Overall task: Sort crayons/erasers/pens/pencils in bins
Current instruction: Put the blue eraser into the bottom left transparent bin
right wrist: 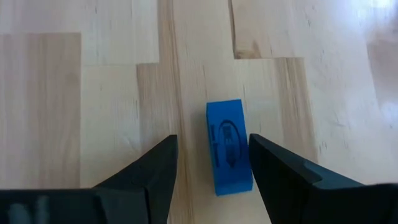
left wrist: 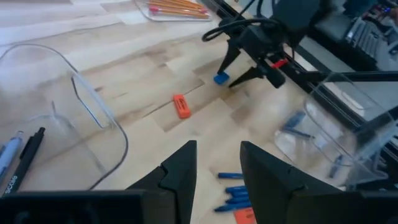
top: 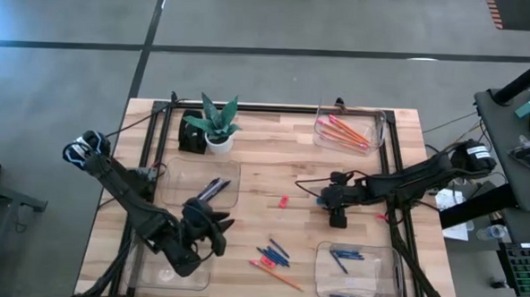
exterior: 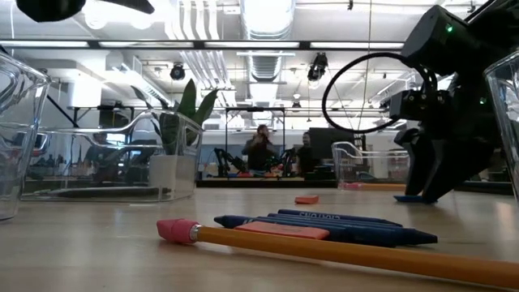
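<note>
A blue eraser (right wrist: pixel 229 146) lies flat on the wood between the open fingers of my right gripper (right wrist: pixel 212 140), mid-table toward the right (top: pixel 325 201). It sits nearer one finger, and I see no touch. A pink-orange eraser (top: pixel 283 201) lies to its left. My left gripper (top: pixel 221 225) hangs open and empty over the near left, beside an empty bin (top: pixel 170 268). Pencils lie in the far right bin (top: pixel 346 130), pens in the left-middle bin (top: pixel 201 183), and blue crayons in the near right bin (top: pixel 358 269). Loose crayons, an eraser and a pencil (top: pixel 274 256) lie on the near middle of the table.
A potted plant (top: pixel 214 128) with a black block beside it stands at the far left. Black frame rails (top: pixel 393 185) run along the table's left and right sides and its far edge. In the low view, people (exterior: pixel 263 150) stand in the room far behind the table.
</note>
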